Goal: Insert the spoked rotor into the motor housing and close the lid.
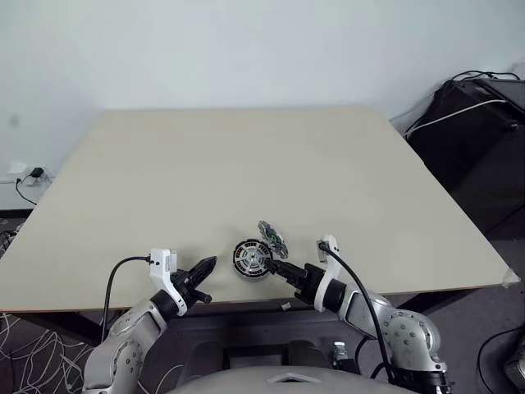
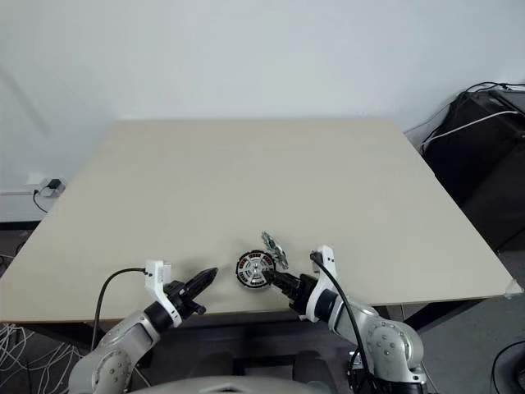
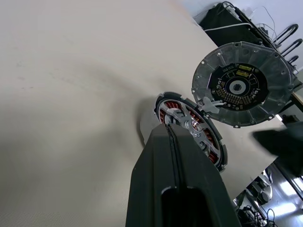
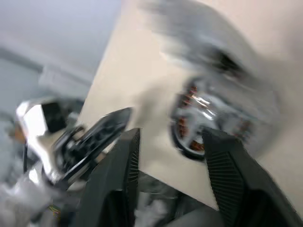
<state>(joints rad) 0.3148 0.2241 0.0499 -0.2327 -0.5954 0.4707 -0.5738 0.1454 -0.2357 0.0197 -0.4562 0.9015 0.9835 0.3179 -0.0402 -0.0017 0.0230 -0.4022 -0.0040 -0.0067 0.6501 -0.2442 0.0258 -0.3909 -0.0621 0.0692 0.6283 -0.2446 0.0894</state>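
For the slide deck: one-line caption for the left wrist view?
Shut left gripper points at the motor housing, its lid hinged open above.

closed black fingers (image 3: 177,189) before motor housing (image 3: 191,130) on table (image 3: 71,94), lid (image 3: 244,82) hinged up

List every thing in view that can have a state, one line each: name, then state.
motor housing: lying on the table, open, copper windings exposed.
spoked rotor: seated in the housing.
lid: hinged up, not closed, circuit board side showing.
left gripper: shut, empty, beside the housing.
right gripper: fingers apart, at the housing's edge, holding nothing visibly.
table: carrying the housing near its front edge.
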